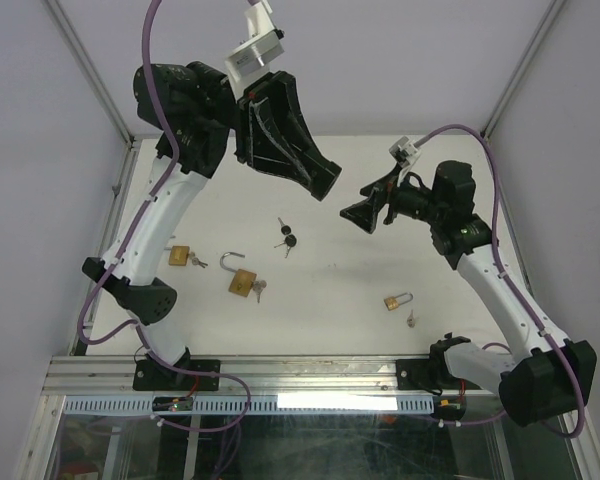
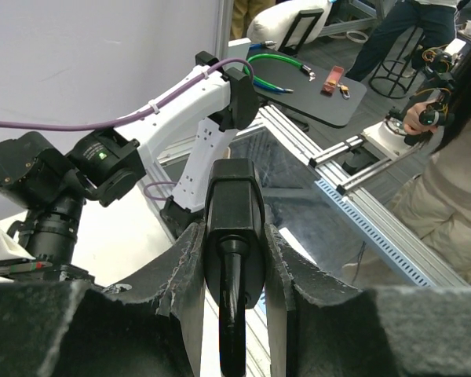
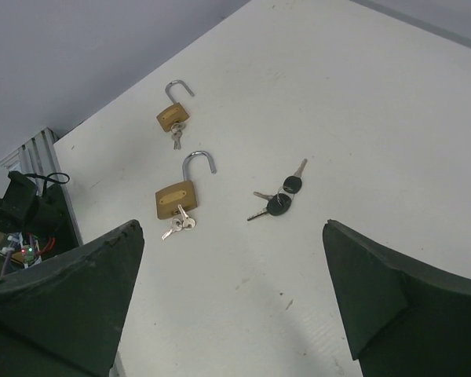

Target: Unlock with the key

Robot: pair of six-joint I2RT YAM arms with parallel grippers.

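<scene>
A white tabletop [image 1: 330, 310] lies between pale grey walls [image 1: 40, 150]. The left gripper [image 1: 325, 182] hangs high over it, and its jaws may be part-closed, though the view cannot settle that. The right gripper [image 3: 233, 228] stands wide open and holds nothing. Below its jaws lie an open brass padlock [image 3: 176, 198] and, apart from it, the black-headed keys [image 3: 279, 198].

Three brass padlocks lie on the bench [image 1: 340, 290]: the left padlock [image 1: 179, 256], the middle padlock [image 1: 242, 284] and the right padlock [image 1: 393, 302]. Two of them, left and middle, show an open shackle; one, the right, appears to have its shackle down. Key groups number four: one loose bunch [image 1: 286, 238] with two black heads, one small silver set [image 1: 196, 262] at the left padlock, one silver pair [image 1: 259, 291] at the middle padlock, and one single key [image 1: 411, 320] just beside the right padlock
</scene>
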